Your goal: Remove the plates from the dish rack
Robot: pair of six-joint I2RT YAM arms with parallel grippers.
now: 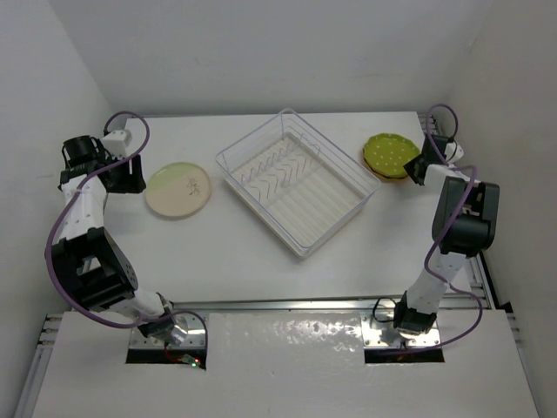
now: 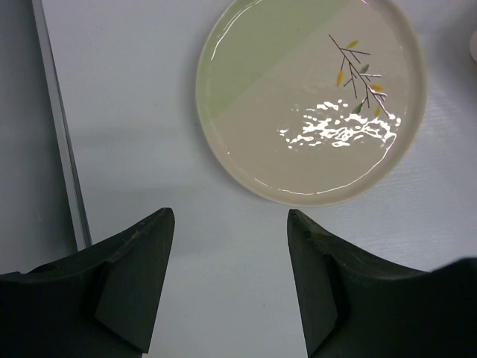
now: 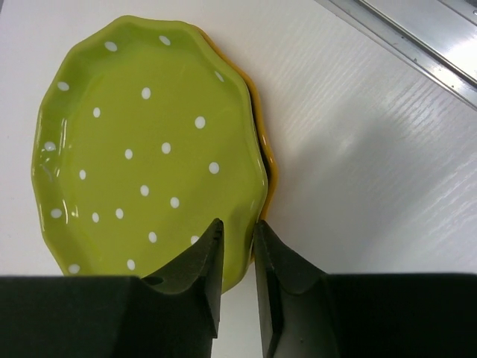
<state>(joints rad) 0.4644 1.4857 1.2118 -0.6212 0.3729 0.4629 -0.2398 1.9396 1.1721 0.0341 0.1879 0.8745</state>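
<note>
The white wire dish rack stands at the table's middle with no plate showing in it. A pale green-and-cream plate lies flat on the table left of it. My left gripper hangs open just off that plate's rim, with only bare table between its fingers. At the far right an olive-green dotted plate lies stacked on an orange-yellow one. My right gripper straddles the green plate's near rim, its jaws narrowly apart.
White walls close the table in on the left, back and right. A metal rail runs along the table's right edge near the stacked plates, and another edge strip runs beside the left plate.
</note>
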